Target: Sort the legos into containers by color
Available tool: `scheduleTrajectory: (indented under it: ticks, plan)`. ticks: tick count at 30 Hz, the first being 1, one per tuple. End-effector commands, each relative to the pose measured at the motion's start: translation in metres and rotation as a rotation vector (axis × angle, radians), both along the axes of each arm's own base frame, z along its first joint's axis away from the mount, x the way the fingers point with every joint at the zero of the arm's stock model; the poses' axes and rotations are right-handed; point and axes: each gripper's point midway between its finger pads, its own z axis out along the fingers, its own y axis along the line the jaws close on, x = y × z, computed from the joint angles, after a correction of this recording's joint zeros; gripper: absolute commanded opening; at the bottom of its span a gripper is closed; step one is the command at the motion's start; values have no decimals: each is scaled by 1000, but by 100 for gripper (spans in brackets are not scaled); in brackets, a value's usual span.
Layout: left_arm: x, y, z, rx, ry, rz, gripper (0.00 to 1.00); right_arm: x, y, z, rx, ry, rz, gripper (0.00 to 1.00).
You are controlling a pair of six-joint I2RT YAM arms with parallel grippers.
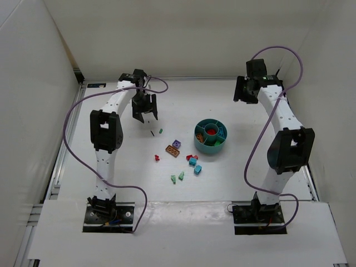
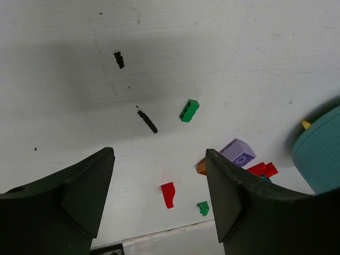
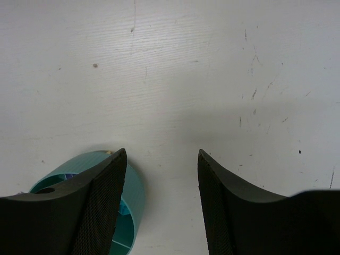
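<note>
The round teal bowl (image 1: 210, 146) stands right of centre, with red pieces in its middle cup and blue ones in a side compartment. Loose legos lie to its left: a green one (image 1: 161, 131), purple (image 1: 177, 143), orange (image 1: 173, 151), red (image 1: 157, 158), teal (image 1: 193, 161) and two green ones (image 1: 173, 178). My left gripper (image 1: 146, 118) hangs open above the table, just up-left of the green brick (image 2: 189, 110); nothing sits between its jaws (image 2: 159, 154). Through them I see a red piece (image 2: 168, 194) and a small green one. My right gripper (image 1: 240, 94) is open and empty at the back right (image 3: 162, 154), with the bowl (image 3: 134, 191) at its left finger.
Two small black scraps (image 2: 147, 121) lie on the white table near the green brick. White walls close in the table on three sides. A purple cable loops off each arm.
</note>
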Motion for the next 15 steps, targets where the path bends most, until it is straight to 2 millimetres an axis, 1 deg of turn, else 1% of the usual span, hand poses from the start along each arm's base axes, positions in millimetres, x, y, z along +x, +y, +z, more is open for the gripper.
scheduleTrajectory:
  ticks: [1,3,4,5,6,7,8,9,10,11,12,13,14,15]
  plan:
    - [4,-8,23,13,-59,-62,79,10,4,20,-16,-46,29,60]
    - [-2,-13,24,22,-65,-90,79,8,6,25,-21,-62,39,60]
    - [-4,-14,36,22,-94,-99,79,7,8,25,-21,-65,41,60]
    - [-19,-17,24,36,-54,-125,79,5,9,34,-13,-90,54,60]
    - [-15,-17,31,43,-101,-127,79,4,11,31,-9,-91,60,60]
    - [-19,-18,40,44,-127,-148,79,3,12,33,1,-102,66,60]
    - [-33,-16,25,61,-85,-163,79,-1,14,32,0,-105,82,60]
    - [-34,-25,25,64,-112,-189,79,-1,18,32,20,-118,89,60]
    - [-34,-26,32,61,-146,-211,79,-7,21,29,25,-116,98,60]
    - [-40,-31,21,62,-137,-238,79,-3,27,31,28,-146,118,60]
    - [-43,-38,22,59,-148,-263,79,-6,26,32,12,-173,136,60]
    - [-46,-45,16,58,-159,-300,79,-12,30,20,6,-152,140,60]
    - [-40,-53,14,50,-199,-325,79,-9,31,22,3,-178,146,60]
    - [-49,-58,10,52,-184,-351,79,-13,30,25,6,-190,133,60]
